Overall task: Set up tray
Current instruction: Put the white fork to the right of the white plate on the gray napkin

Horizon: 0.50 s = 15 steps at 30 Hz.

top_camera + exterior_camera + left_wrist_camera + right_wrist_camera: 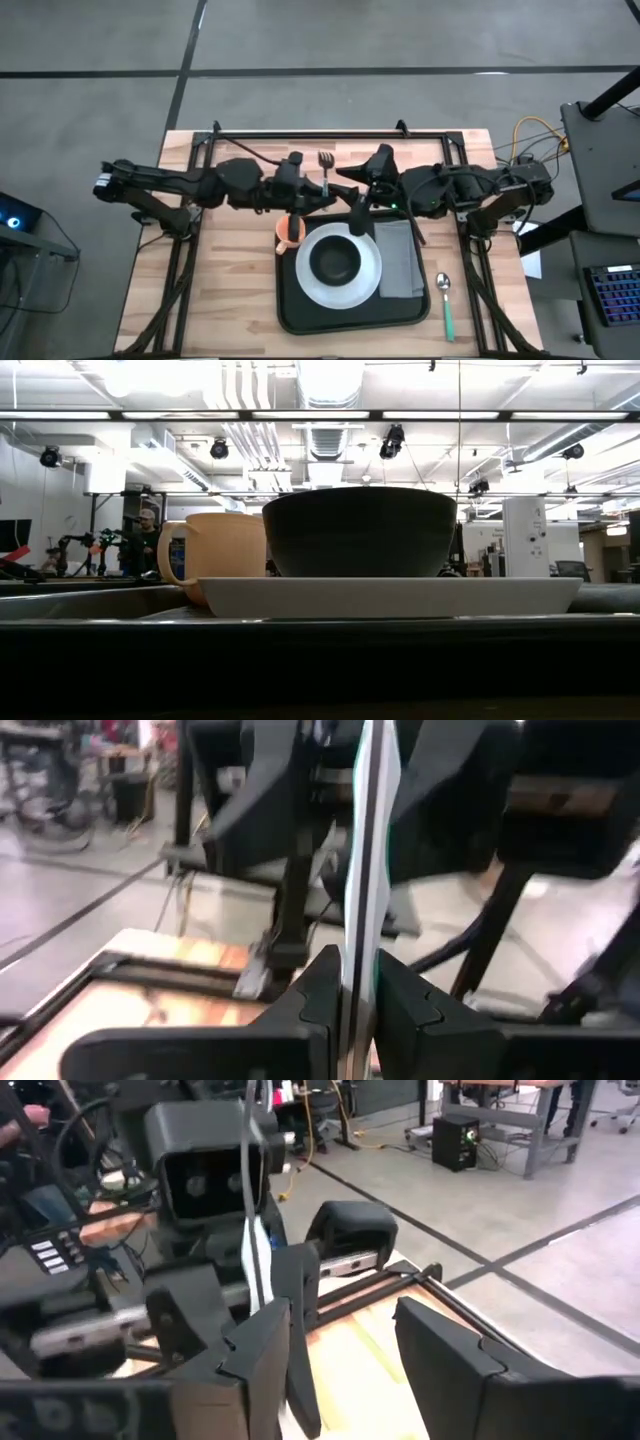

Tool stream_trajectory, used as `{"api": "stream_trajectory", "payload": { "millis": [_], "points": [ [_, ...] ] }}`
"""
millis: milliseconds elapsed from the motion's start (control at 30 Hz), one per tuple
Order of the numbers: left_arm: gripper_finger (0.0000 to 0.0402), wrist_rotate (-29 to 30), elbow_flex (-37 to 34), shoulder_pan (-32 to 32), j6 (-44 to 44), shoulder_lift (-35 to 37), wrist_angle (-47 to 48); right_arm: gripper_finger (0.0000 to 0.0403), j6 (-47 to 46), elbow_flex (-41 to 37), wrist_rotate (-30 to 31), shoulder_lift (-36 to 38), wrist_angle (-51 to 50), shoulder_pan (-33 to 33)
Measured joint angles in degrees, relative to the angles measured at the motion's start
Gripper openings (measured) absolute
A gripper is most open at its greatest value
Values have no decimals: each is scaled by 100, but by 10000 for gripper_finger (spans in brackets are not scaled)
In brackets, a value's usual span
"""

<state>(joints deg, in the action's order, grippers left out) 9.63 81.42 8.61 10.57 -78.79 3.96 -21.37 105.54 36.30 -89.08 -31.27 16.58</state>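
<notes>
— On the left side of the desk [150, 300], what does the overhead view show?

— The left arm reaches in from the left, and the left tool [322, 197] hangs above the desk just behind the tray's back edge. It is pinching the fork [325, 172], whose tines point away from the tray. In the left wrist view the two fingers [320, 990] press on the fork's thin green-edged handle [365, 870], which stands upright between them.

— And where is the tray relative to that tool?

— The tray [300, 318] lies flat on the desk in the middle front, just in front of both tools. On it, from left to right, sit an orange mug [289, 231], a white plate [372, 285] carrying a round black bowl [335, 261], and a grey folded cloth [399, 259].

— What about the right side?

— The right tool [358, 200] hovers over the tray's back edge, near the left tool, its fingers spread and holding nothing; the right wrist view shows a wide gap between them. A green-handled spoon [446, 303] lies on the desk just right of the tray.
</notes>
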Motion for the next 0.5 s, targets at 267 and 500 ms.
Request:
{"api": "stream_trajectory", "payload": {
  "millis": [267,500],
  "points": [
    [17,94,552,1,-321,-376,521,158,-42,11,-49,61,-5,1],
    [17,124,732,-67,-427,-356,828,148,-439,7,-304,172,-850,71]
  ]
}}
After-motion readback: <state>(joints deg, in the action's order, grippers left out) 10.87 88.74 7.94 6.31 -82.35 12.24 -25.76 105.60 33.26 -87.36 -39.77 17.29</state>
